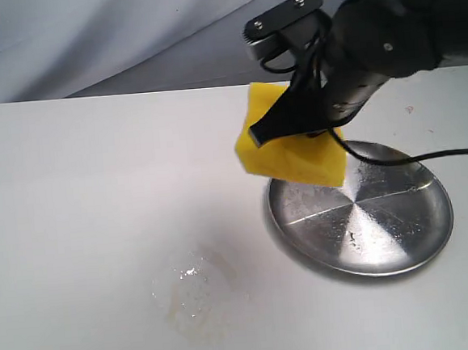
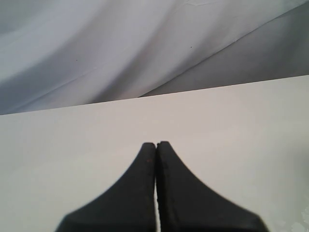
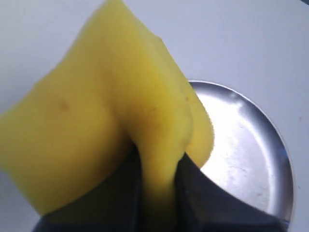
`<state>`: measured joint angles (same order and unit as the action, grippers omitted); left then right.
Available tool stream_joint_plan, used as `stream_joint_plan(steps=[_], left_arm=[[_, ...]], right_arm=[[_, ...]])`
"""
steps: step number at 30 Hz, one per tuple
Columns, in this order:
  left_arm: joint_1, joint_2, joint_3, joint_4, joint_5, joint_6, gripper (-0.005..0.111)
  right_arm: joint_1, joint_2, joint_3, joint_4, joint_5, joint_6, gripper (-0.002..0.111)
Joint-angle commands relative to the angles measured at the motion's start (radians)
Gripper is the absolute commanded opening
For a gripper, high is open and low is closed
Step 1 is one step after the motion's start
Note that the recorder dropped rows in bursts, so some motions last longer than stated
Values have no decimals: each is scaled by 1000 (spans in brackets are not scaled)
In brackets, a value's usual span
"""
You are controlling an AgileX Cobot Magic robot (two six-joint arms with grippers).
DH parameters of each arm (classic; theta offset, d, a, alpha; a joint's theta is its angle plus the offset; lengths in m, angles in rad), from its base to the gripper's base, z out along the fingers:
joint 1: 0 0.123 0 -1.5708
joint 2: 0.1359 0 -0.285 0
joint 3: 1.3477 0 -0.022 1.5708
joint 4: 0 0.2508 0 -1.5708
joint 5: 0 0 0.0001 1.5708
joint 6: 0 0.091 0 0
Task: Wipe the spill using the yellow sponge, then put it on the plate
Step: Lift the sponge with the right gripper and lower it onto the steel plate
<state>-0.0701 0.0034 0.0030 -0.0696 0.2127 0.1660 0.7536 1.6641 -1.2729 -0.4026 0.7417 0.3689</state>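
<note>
Sponge: yellow, tilted, pinched and squeezed by the right gripper over the left rim of the plate. Its upper face is partly hidden by the gripper, and the sponge is clear of the plate. Right arm: reaches in from the upper right, angled down. Spill: faint glinting smear on the worktop, apart from the plate. Left gripper: fingers pressed together, over the worktop.

Looks like a lab test setup to me: I'm only seeing a plain white table and a draped grey cloth backdrop.
</note>
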Motion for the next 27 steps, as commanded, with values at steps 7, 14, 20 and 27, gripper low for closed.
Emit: stream_joint_plan(steps=[7,14,20,27], left_arm=[[1,-3,-3,1,-6,-8,0],[1,-3,-3,1,-6,-8,0],[1,-3,-3,1,-6,-8,0],[1,-3,-3,1,-6,-8,0]], right_arm=[[-195,54,15,90,-3,-30,0],[-254,140,33,107,-23,-28,6],[-254,159,33,131,-47,-28,43],[-254,159,33,127,-23,-28,68]])
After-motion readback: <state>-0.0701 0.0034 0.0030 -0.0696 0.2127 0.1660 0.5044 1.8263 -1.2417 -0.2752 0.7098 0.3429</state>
